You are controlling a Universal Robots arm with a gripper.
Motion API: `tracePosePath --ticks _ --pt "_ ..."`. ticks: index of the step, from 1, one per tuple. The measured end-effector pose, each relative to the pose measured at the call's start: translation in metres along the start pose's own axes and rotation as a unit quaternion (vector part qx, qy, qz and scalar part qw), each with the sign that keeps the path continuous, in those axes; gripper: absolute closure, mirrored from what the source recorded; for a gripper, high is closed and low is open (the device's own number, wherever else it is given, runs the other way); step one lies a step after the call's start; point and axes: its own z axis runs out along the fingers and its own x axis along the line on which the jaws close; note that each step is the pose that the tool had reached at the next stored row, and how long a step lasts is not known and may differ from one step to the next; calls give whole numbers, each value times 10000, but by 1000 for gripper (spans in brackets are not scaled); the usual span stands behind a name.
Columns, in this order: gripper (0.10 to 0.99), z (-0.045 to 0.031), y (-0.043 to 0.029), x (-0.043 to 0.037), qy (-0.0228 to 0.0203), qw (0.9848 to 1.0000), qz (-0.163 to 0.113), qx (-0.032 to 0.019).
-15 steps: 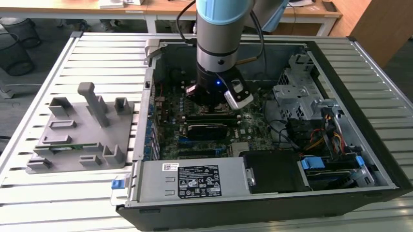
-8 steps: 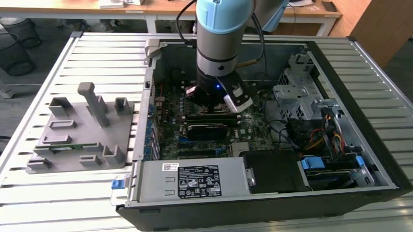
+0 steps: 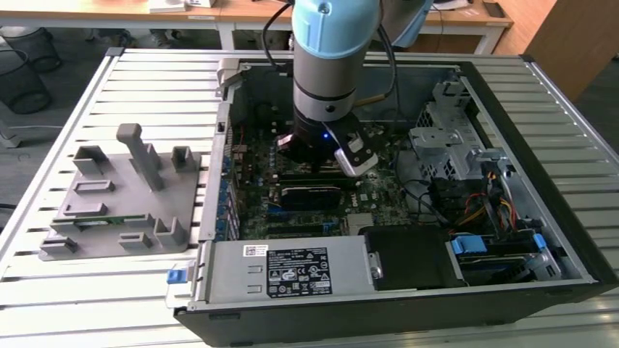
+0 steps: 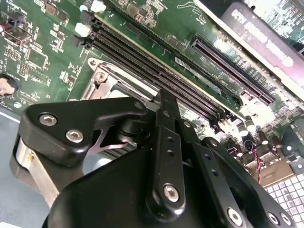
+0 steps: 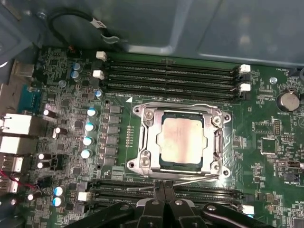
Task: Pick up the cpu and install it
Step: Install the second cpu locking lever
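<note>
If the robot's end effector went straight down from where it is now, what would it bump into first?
Probably the motherboard, just beside the metal socket frame that holds the cpu. The end effector points down inside the computer case, near the frame's edge. Depth is hard to judge.

silvery square cpu (image 5: 182, 139), lying flat, seated inside its metal-framed socket

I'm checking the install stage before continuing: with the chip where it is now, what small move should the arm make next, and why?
Probably a short move down and toward the front of the case. In the first wrist view the cpu already lies square inside the socket frame, and the gripper sits at the frame's edge, beside the chip rather than on it, so this move should avoid nudging it.
</note>
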Motion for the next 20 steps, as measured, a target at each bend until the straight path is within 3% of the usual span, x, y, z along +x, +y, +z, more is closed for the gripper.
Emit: tracePosePath --ticks 10,15,20 --pt "980 85 -15 89 -6 10000 0 -93" --pt "980 109 -53 95 -19 9996 3 -265" --pt "980 101 -104 106 -20 9996 4 -277"
